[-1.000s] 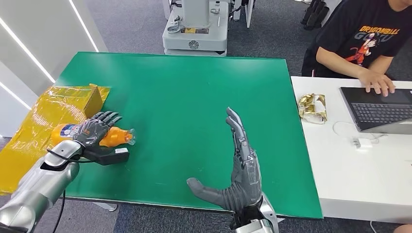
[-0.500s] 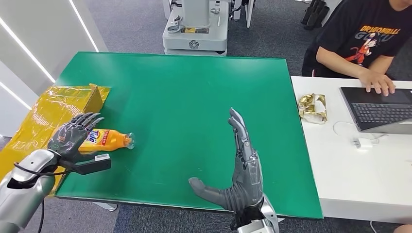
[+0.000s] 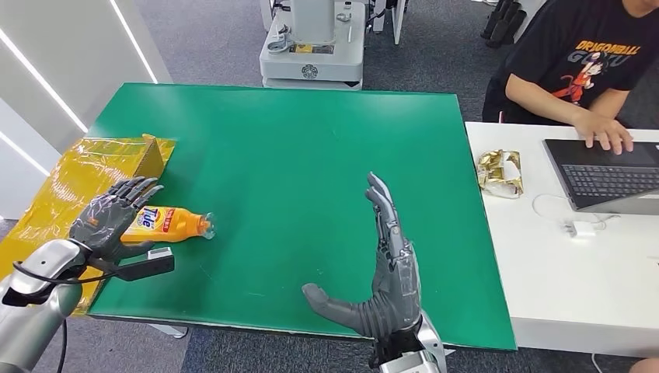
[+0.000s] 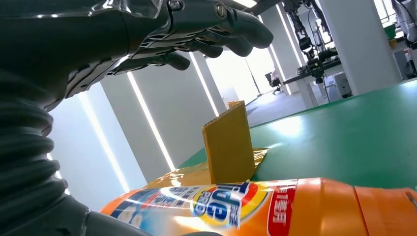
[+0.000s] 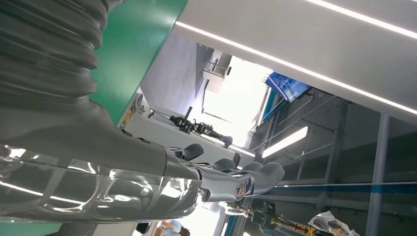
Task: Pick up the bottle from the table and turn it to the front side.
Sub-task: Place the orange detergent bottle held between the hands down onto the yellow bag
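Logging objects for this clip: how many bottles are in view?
1. The orange bottle lies on its side near the green table's left edge, beside the left hand.

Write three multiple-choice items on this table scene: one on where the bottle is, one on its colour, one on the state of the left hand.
1. Where does the bottle lie?
A. near the green table's left edge
B. on the white desk
C. on the floor

2. What colour is the bottle?
A. blue
B. orange
C. clear

3. What is the left hand doing?
A. lifting the bottle
B. open beside the bottle, fingers spread
C. closed into a fist

Answers:
1 A, it lies on its side beside the yellow box.
2 B, its body is orange.
3 B, the bottle rests on the table, ungripped.
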You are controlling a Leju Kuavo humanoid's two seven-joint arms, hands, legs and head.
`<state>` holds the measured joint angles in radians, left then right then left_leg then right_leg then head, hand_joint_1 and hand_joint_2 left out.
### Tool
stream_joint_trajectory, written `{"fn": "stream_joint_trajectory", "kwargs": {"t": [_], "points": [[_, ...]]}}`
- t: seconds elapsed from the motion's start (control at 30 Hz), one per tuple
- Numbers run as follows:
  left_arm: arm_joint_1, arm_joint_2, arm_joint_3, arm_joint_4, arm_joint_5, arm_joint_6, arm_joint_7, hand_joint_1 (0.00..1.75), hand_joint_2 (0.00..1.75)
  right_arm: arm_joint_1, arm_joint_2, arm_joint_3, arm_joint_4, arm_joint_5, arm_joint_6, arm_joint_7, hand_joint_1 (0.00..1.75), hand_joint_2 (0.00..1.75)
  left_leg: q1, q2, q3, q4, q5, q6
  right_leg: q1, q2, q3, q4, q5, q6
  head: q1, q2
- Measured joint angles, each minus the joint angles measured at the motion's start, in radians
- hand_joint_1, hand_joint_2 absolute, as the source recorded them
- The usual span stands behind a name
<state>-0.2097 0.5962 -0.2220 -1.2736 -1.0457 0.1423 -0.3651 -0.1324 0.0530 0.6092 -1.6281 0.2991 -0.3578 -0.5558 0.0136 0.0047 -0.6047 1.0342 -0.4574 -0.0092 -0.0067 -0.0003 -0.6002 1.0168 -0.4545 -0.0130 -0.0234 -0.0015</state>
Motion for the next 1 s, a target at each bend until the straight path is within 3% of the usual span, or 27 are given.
{"fn": "stream_joint_trajectory", "kwargs": {"t": [0.67, 0.73, 0.77, 0.8, 0.87, 0.93, 1.0], "points": [[0.004, 0.004, 0.0, -0.005, 0.0, 0.0, 0.0, 0.0, 1.75, 0.0, 0.0, 0.0, 0.0, 0.0, 0.0, 0.0, 0.0, 1.75, 0.0, 0.0, 0.0, 0.0, 0.0, 0.0, 0.0, 0.0, 0.0, 0.0, 0.0, 0.0, 0.0, 0.0], [0.007, -0.013, 0.008, -0.018, 0.035, -0.038, -0.027, 0.0, 1.75, 0.005, 0.002, -0.003, -0.001, 0.004, -0.029, -0.001, 0.0, 1.75, -0.001, 0.0, 0.001, 0.001, 0.0, 0.0, -0.001, 0.0, -0.001, -0.001, 0.0, 0.0, -0.001, 0.0], [0.015, -0.051, 0.026, -0.047, 0.087, -0.084, -0.069, 0.0, 1.75, 0.017, 0.006, -0.008, -0.004, 0.008, -0.074, -0.002, 0.0, 1.75, -0.002, -0.001, 0.002, 0.001, 0.0, 0.001, -0.002, -0.001, -0.001, -0.002, -0.001, 0.001, -0.003, 0.0], [0.026, -0.125, 0.051, -0.09, 0.179, -0.13, -0.133, 0.0, 1.75, 0.031, 0.012, -0.015, -0.008, 0.01, -0.14, -0.003, 0.0, 1.75, -0.005, -0.005, 0.003, 0.0, 0.0, 0.002, -0.005, -0.005, 0.0, -0.003, -0.002, 0.004, -0.005, 0.0], [0.065, -0.351, 0.074, -0.186, 0.492, -0.144, -0.268, 0.0, 1.75, 0.056, 0.024, -0.029, -0.016, 0.004, -0.27, -0.005, 0.0, 1.75, -0.01, -0.014, 0.005, -0.002, -0.001, 0.007, -0.011, -0.013, 0.006, -0.003, -0.006, 0.01, -0.006, 0.0], [0.099, -0.546, 0.022, -0.245, 0.906, -0.021, -0.33, 0.0, 1.75, 0.062, 0.03, -0.035, -0.018, -0.006, -0.324, -0.007, 0.0, 1.75, -0.01, -0.011, 0.005, -0.001, -0.004, 0.01, -0.012, -0.01, 0.011, -0.004, -0.005, 0.012, -0.001, 0.0], [0.111, -0.648, -0.023, -0.283, 1.256, 0.086, -0.335, 0.0, 1.75, 0.066, 0.033, -0.042, -0.019, -0.014, -0.332, -0.01, 0.0, 1.75, -0.01, -0.002, 0.005, 0.0, -0.007, 0.011, -0.012, -0.001, 0.01, -0.007, -0.002, 0.013, 0.002, 0.0]]}}
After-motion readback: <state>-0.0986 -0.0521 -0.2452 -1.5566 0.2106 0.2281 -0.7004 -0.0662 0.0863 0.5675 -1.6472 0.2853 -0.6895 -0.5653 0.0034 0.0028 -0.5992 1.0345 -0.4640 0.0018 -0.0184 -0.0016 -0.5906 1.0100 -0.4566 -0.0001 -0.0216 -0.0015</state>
